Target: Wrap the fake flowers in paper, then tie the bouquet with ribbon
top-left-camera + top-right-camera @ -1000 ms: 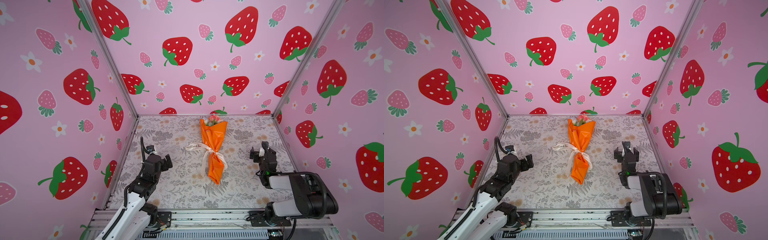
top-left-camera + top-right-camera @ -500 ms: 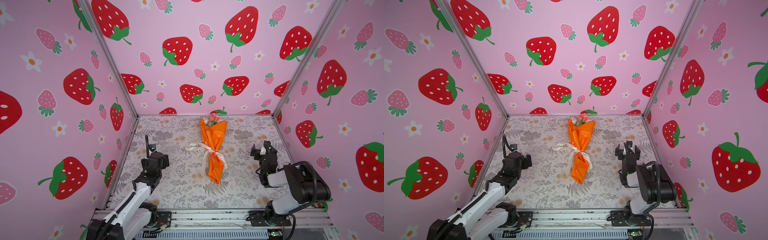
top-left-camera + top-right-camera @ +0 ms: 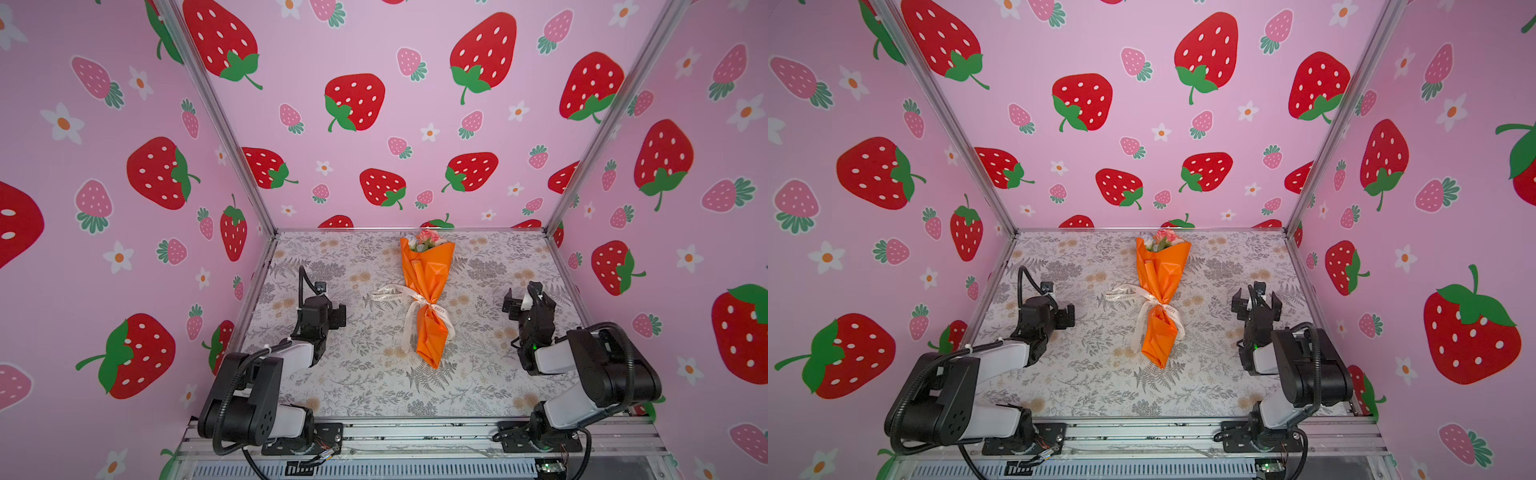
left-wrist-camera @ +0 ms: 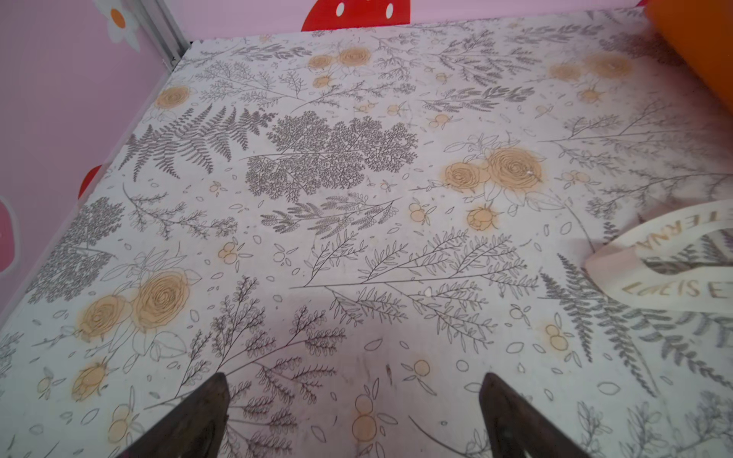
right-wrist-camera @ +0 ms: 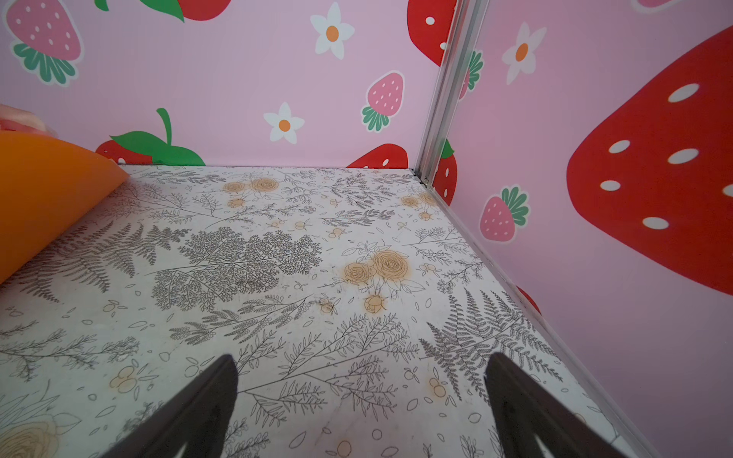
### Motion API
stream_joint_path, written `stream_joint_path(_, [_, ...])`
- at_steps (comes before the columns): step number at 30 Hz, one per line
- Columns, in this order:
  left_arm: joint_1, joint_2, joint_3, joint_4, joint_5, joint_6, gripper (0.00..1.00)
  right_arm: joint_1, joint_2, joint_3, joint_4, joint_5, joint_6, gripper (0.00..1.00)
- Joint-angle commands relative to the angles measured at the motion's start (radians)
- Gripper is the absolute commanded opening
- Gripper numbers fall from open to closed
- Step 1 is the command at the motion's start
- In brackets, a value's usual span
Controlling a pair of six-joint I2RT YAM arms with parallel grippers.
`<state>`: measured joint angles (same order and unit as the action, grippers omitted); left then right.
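- Trouble would most likely come from the cream printed ribbon point(image 3: 433, 309). Its loop lies loose on the bench point(image 3: 490, 386) toward the left edge, so fingers passing low across it could hook it and drag the knot open.
- Slippage is the second risk, I judge. The orange wrapping paper point(image 3: 426, 276) looks slick and creased, and a pull on one ribbon tail alone could slide the tie toward the pointed end.
- Wrapping paper serves as the only container, a cone cinched at its waist by the ribbon. Inside sits the bouquet of fake flowers point(image 3: 428, 241); only pink and pale heads and some leaves show at the open mouth, and the stems are hidden.
- Bouquet and cone lie along the middle of the bench, heads close to the far edge and point toward the near edge.
- Left gripper point(image 4: 354, 380) hovers by the left edge, fingers spread wide with nothing between them.
- Right gripper point(image 5: 363, 357) sits by the right edge, fingers likewise wide and empty, well apart from the paper.
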<state>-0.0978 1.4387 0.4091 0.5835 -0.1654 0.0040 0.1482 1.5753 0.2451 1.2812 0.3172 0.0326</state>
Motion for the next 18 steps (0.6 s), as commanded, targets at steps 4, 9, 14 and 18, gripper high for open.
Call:
stream_joint_path(4, [0.107, 0.099, 0.042, 0.174, 0.090, -0.058, 0.99, 0.003, 0.000, 0.003, 0.013, 0.018, 0.007, 1.00])
stream_joint_path(9, [0.101, 0.108, 0.043, 0.181, 0.061, -0.056, 0.99, 0.003, 0.000, 0.003, 0.014, 0.017, 0.008, 1.00])
stream_joint_path(14, [0.101, 0.107, 0.041, 0.189, 0.058, -0.055, 0.99, 0.003, 0.005, 0.007, 0.010, 0.016, 0.008, 1.00])
stream_joint_path(18, [0.101, 0.108, 0.040, 0.191, 0.058, -0.055, 0.99, 0.002, 0.003, 0.005, 0.010, 0.017, 0.007, 1.00])
